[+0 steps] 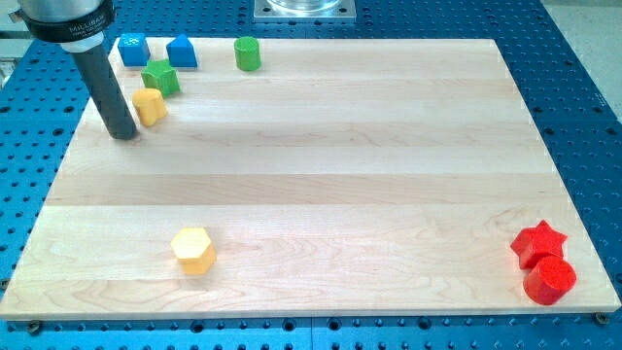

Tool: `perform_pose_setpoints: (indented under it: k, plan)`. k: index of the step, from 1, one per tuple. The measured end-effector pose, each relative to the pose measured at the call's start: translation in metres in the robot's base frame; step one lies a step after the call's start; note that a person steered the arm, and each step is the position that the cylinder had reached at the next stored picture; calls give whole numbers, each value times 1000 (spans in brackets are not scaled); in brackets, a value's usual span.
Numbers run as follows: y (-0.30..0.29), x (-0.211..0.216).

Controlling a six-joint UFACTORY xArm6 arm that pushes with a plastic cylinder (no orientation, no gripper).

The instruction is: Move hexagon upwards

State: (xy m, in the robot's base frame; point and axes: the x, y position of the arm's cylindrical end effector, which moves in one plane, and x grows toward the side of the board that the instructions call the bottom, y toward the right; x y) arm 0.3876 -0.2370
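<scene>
We stood at the view's upper left, our dark rod [105, 86] coming down from a silvery collar [66, 19] at the top edge and leaning slightly toward the view's right as it dropped. My tip [124, 136] rested at the surface, near the left edge. The rod looked straight and bare, with nothing attached along its length. Only that collar and the rod showed; the arm above lay outside the view.
</scene>
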Motion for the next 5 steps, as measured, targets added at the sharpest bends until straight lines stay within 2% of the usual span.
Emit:
perform_pose_setpoints:
  k: [2,5]
  plan:
    - [-4,1]
    - [31,10]
